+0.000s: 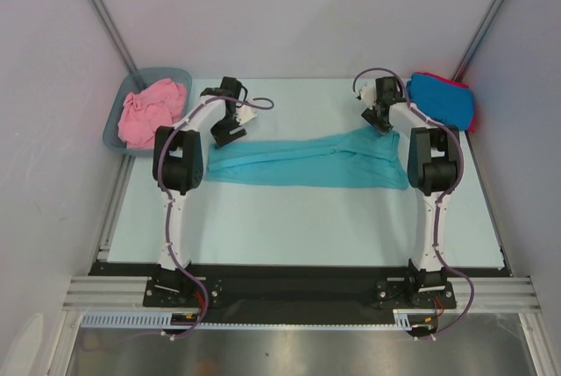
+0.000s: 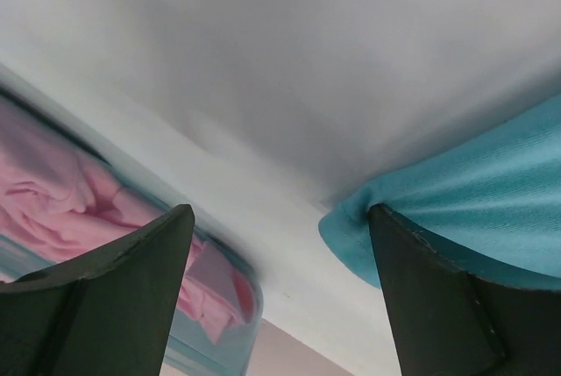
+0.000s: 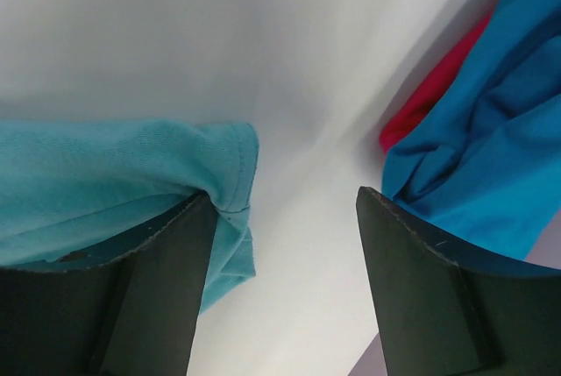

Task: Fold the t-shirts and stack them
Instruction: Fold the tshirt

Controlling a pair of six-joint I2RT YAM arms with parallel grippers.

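A teal t-shirt lies stretched in a long band across the table, between the two arms. My left gripper hangs open over its left end. In the left wrist view the teal cloth lies against the right finger's tip, and the gap of the left gripper holds nothing. My right gripper is open at the shirt's right end. There a teal corner rests by the left finger, with the right gripper's gap otherwise bare. A pink t-shirt is crumpled in the tub. A bright blue t-shirt lies on a red one.
The grey-blue tub stands at the table's back left corner, partly over the mat. The blue and red pile sits at the back right corner, close to my right gripper. White walls and metal rails close in the back and sides. The pale table surface runs to the front.
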